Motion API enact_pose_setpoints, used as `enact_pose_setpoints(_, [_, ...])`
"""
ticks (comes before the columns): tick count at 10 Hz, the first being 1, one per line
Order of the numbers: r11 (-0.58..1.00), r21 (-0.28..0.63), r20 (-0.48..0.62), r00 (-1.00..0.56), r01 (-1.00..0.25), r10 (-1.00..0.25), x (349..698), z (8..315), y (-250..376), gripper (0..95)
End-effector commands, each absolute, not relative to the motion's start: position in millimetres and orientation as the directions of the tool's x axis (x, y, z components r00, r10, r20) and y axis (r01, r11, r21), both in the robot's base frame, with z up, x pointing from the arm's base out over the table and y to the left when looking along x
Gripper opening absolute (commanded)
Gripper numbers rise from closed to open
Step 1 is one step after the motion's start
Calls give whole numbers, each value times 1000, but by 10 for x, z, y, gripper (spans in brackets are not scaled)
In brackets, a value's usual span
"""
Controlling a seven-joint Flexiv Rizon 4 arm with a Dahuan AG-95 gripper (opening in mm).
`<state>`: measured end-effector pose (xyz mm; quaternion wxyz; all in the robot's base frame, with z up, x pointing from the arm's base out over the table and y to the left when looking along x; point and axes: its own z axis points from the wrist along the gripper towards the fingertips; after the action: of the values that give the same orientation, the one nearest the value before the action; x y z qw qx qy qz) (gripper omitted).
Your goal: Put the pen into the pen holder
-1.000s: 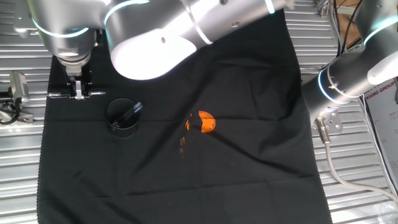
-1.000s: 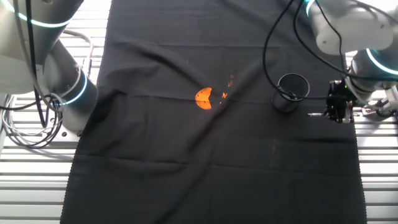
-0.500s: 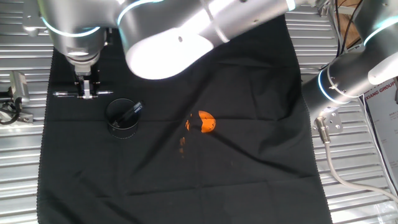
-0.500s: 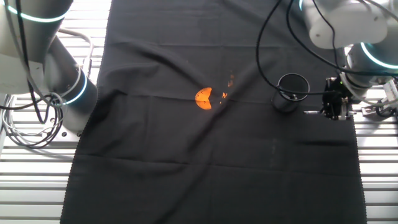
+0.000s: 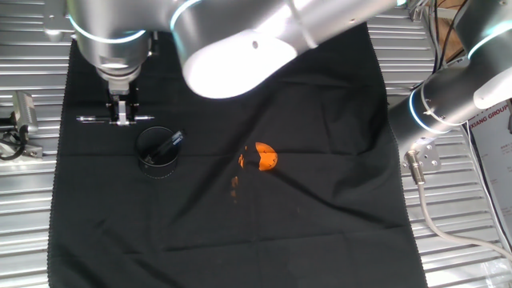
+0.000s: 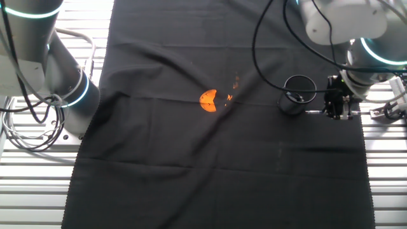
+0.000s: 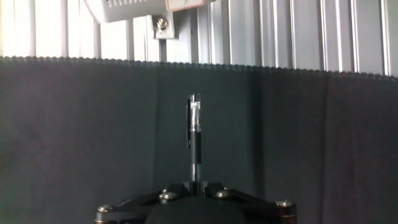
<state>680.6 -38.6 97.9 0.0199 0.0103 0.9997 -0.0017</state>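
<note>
A sign [image 5: 494, 120] at the right edge seems to read "XIANG GROUP"; nothing else is legible.

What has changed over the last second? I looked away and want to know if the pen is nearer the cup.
The gripper, shut on the pen held level, has carried it sideways closer to the pen holder, and is still moving. The holder, the dark stick inside it and the orange object stayed put.

Ribbed metal table [image 5: 24, 240], black cloth [image 5: 320, 224] over it, black cup [image 5: 158, 152], orange object [image 5: 266, 157] on cloth
</note>
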Motion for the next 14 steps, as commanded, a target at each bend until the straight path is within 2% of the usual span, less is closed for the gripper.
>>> enact_pose_setpoints(1, [1000, -2, -41, -999, 22, 21, 6745, 1015, -389, 0])
enact_pose_setpoints(7, [1000, 2, -38, -999, 21, 21, 6554, 1205, -460, 0])
enact_pose_setpoints(14, [1000, 0, -32, -999, 30, 30, 6571, 1256, -444, 0])
